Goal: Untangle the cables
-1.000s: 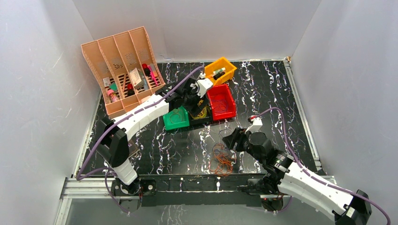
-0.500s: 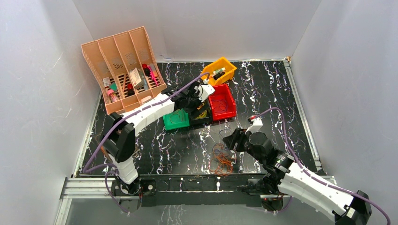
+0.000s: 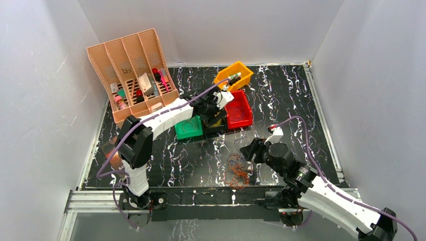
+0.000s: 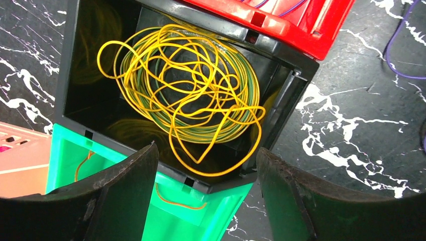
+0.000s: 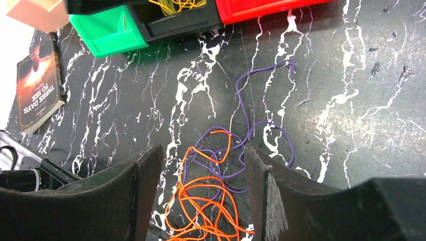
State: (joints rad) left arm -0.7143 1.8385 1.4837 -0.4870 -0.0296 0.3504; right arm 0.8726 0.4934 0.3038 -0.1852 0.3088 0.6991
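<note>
Hovering partly open and empty, the left gripper (image 4: 206, 159) hangs over the black bin (image 4: 86, 106) holding yellow cables (image 4: 191, 95); the right gripper (image 5: 203, 156), equally open, hangs above loose orange cables (image 5: 200, 202).

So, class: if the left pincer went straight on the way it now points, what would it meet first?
Most likely the tangle of yellow cables lying in the black bin: the open left pincer points into it. Depth is hard to judge, so the bin's near rim might come first.
</note>
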